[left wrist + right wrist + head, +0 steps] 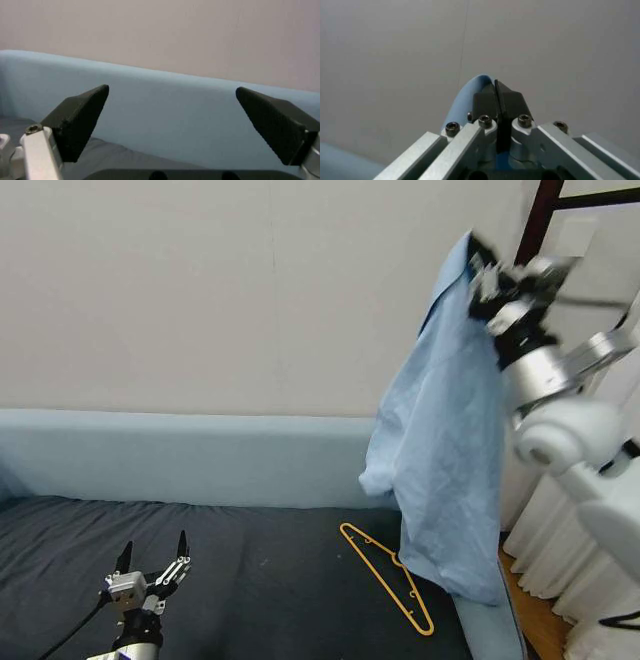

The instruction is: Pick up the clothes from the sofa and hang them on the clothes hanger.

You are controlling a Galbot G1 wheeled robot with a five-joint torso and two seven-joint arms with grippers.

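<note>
High on the right, the right gripper pinches the blue shirt, which hangs above the orange hanger at the right end of the sofa, while the left gripper sits wide open, near left.

White curtain (pleated) hangs beside a plain wall.

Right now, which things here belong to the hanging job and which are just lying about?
Job: blue shirt, pinched in the right gripper; orange hanger on the sofa.
Bystanders: left gripper, open, idle above the sofa; white curtain.
</note>
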